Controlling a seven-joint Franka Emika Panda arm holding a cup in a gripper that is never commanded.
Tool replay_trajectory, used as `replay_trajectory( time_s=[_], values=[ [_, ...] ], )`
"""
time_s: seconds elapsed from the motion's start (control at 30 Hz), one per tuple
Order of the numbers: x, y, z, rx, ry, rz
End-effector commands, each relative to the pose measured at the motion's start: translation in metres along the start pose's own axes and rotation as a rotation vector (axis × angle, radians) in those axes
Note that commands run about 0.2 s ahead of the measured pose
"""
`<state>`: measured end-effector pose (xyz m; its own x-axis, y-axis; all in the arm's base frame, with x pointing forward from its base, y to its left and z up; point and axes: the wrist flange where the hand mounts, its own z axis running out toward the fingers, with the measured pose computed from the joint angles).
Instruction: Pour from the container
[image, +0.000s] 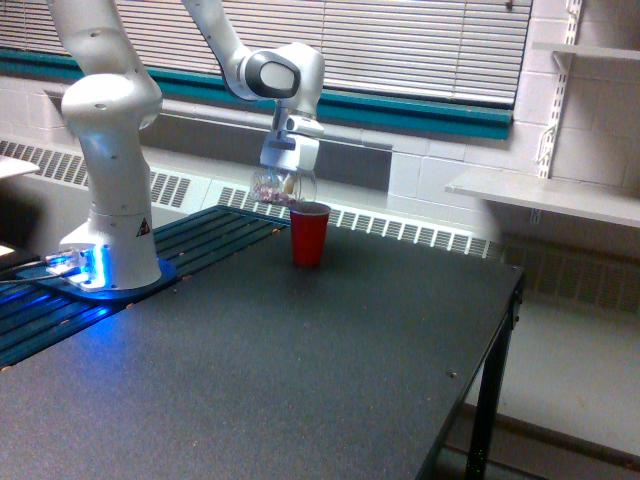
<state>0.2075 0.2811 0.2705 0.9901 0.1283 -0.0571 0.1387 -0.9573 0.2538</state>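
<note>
With the gripper (284, 176) clamped on the clear container (277, 188), that cup hangs tipped just above the red cup's (309, 235) rim, mouth toward the exterior view's right, pinkish bits ready to spill.

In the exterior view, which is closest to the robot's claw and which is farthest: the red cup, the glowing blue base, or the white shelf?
From the claw:
1. Red cup, just below, toward the view's right.
2. Glowing blue base, far toward the view's left.
3. White shelf, farthest, at the view's right by the wall.
</note>
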Motion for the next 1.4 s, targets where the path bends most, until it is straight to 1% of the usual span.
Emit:
replay_trajectory(
  time_s=[0.03,0.37,0.87,1.07,1.4],
  values=[
    [0.004,0.000,-0.004,-0.008,0.000,-0.031],
    [0.011,0.000,-0.010,-0.012,0.011,-0.043],
    [0.007,-0.002,-0.011,-0.012,0.009,-0.053],
    [0.011,0.000,-0.017,-0.003,0.029,-0.039],
    [0.020,0.005,-0.034,0.030,0.090,0.003]
  ],
)
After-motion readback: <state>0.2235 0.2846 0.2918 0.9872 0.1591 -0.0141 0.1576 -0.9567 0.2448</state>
